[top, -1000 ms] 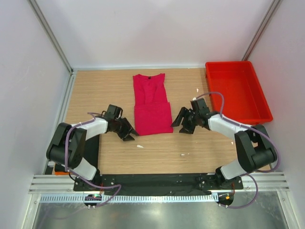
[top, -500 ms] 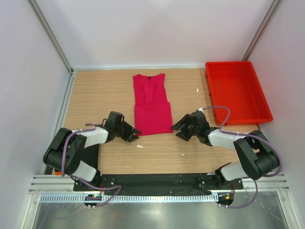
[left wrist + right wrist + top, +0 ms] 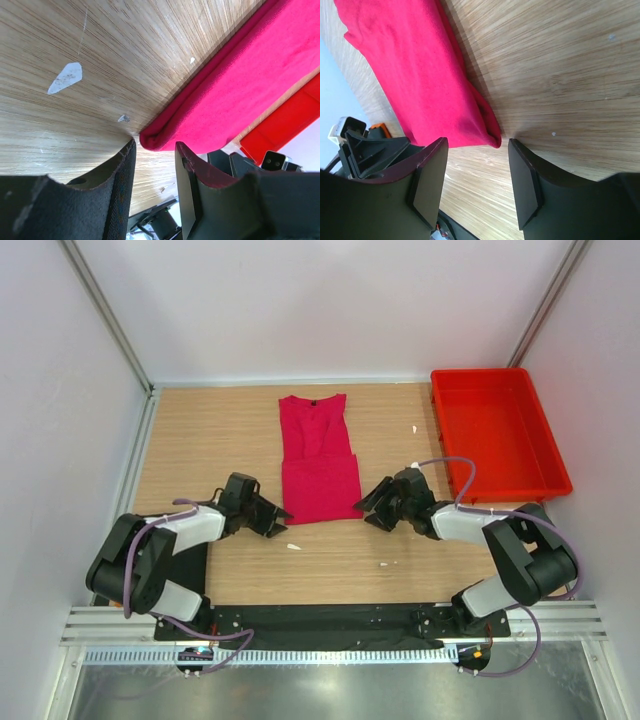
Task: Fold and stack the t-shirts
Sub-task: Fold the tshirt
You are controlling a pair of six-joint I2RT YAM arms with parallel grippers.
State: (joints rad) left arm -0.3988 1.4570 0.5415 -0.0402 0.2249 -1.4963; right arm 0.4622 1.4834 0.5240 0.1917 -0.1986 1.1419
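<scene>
Only one t-shirt [image 3: 318, 455] shows, the crimson-pink one. It lies mid-table [image 3: 210, 430] with its collar toward 12 o'clock and its near half doubled over. Two grippers sit low at its near corners, the left gripper [image 3: 275, 520] at 7 o'clock and the right gripper [image 3: 375, 508] at 5 o'clock. Each has its jaws parted, with a folded corner at the mouth of the gap and the cloth unpinched. One red tray [image 3: 495, 435] stands at 2 o'clock. Three white scraps [image 3: 293, 546] dot the wood.

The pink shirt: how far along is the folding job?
Done: the pink t-shirt lies folded narrow, its lower part doubled up. In hand: left gripper and right gripper, both open, sit at its near corners, gripping nothing yet. Remaining: finishing that fold and stacking; no second shirt is visible.
</scene>
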